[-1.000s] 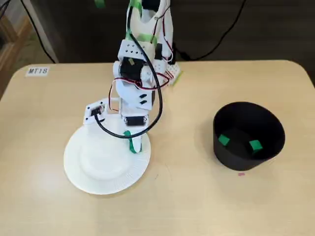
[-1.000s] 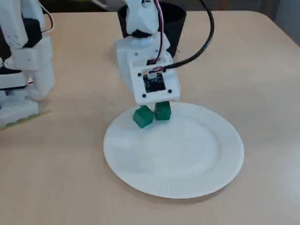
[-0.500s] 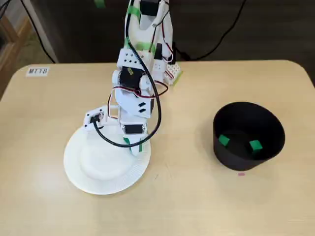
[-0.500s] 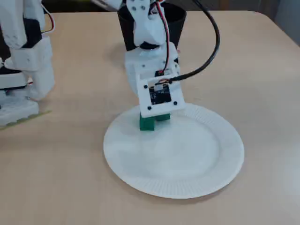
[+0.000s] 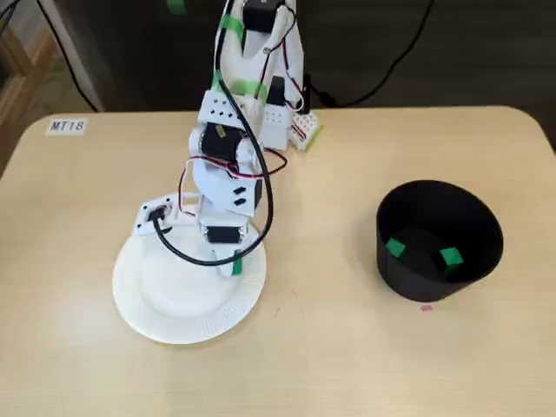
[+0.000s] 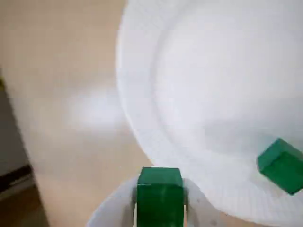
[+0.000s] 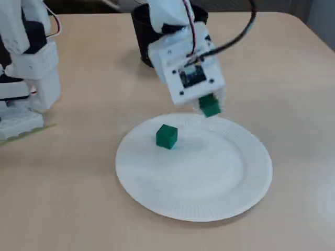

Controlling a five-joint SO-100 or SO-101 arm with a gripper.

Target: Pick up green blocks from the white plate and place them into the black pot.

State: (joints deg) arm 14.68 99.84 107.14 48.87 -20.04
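Observation:
My gripper (image 7: 209, 107) hangs a little above the far right rim of the white paper plate (image 7: 209, 178), shut on a green block (image 7: 210, 103). The wrist view shows that block (image 6: 160, 187) clamped between the white jaws at the bottom edge. A second green block (image 7: 167, 136) lies on the plate's far left part, and the wrist view has it at the right (image 6: 281, 165). In a fixed view the gripper (image 5: 233, 263) is over the plate's right rim (image 5: 165, 326). The black pot (image 5: 417, 282) stands to the right, holding two green blocks (image 5: 395, 248) (image 5: 450, 256).
The arm's base (image 5: 261, 78) stands at the table's back edge, with dark cables behind it. A white robot body (image 7: 29, 68) stands at the left of a fixed view. A label reading MT18 (image 5: 67, 125) is stuck at the back left corner.
The gripper has risen from the plate and swung away from the block that stays on it. It carries a green block up with it.

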